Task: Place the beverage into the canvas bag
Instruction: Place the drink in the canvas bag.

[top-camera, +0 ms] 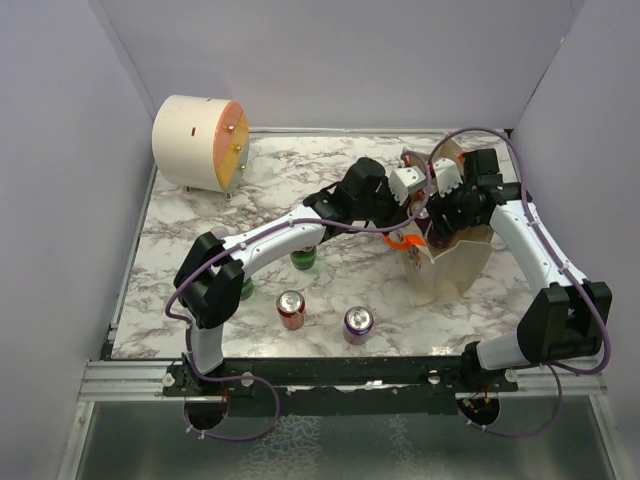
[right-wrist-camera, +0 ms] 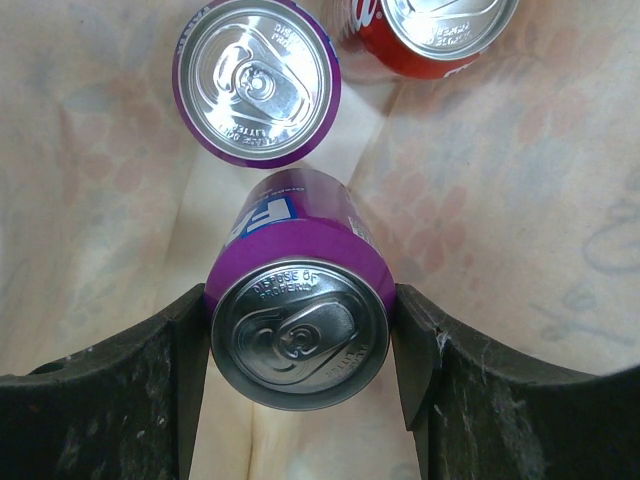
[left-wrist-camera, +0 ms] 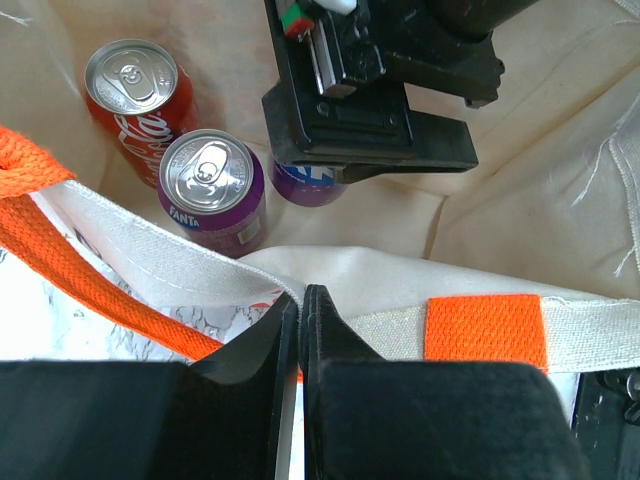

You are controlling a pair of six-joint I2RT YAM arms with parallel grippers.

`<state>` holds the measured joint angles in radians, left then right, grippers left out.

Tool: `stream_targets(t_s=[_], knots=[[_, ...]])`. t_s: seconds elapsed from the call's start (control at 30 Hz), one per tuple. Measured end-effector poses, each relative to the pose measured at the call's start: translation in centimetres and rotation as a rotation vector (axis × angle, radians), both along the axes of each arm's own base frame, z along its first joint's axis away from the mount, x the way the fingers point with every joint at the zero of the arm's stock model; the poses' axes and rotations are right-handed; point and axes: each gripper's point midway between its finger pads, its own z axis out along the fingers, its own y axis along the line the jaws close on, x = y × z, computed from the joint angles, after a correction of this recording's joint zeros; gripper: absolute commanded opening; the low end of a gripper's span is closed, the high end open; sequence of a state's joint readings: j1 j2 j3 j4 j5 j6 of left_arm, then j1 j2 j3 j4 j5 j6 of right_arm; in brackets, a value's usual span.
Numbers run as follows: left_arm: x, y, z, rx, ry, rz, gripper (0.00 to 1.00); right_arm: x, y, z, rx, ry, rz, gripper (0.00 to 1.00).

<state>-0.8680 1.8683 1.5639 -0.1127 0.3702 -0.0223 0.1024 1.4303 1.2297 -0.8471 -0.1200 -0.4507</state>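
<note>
The beige canvas bag (top-camera: 455,270) with orange handles (left-wrist-camera: 85,270) stands open at the right of the table. My left gripper (left-wrist-camera: 300,305) is shut on the bag's near rim (left-wrist-camera: 400,325) and holds it open; from above it (top-camera: 413,195) sits at the bag's left edge. My right gripper (right-wrist-camera: 300,335) is down inside the bag, shut on a purple Fanta can (right-wrist-camera: 298,320), which also shows in the left wrist view (left-wrist-camera: 305,188). On the bag's floor stand a second purple Fanta can (right-wrist-camera: 256,80) and a red Coca-Cola can (right-wrist-camera: 440,30).
On the marble table in front of the bag stand a red can (top-camera: 291,309) and a purple can (top-camera: 358,323). Two green cans (top-camera: 303,260) (top-camera: 245,290) are partly hidden under the left arm. A white cylinder with an orange face (top-camera: 200,142) lies at the back left.
</note>
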Motion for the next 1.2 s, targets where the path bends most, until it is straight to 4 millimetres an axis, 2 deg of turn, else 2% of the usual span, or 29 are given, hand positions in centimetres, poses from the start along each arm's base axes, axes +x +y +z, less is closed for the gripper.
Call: stream_targets(t_s=[0.4, 0.8, 1.2], knots=[[-0.1, 0.0, 0.0, 0.002, -0.014, -0.015, 0.05, -0.4, 0.3, -2.4, 0.003, 0.015, 0.042, 0.01], [-0.2, -0.1, 0.0, 0.004, -0.027, -0.037, 0.05, 0.1, 0.5, -5.0, 0.001, 0.044, 0.065, 0.04], [-0.3, -0.1, 0.0, 0.003, -0.03, -0.046, 0.05, 0.9, 0.7, -5.4, 0.0, 0.029, 0.087, 0.11]])
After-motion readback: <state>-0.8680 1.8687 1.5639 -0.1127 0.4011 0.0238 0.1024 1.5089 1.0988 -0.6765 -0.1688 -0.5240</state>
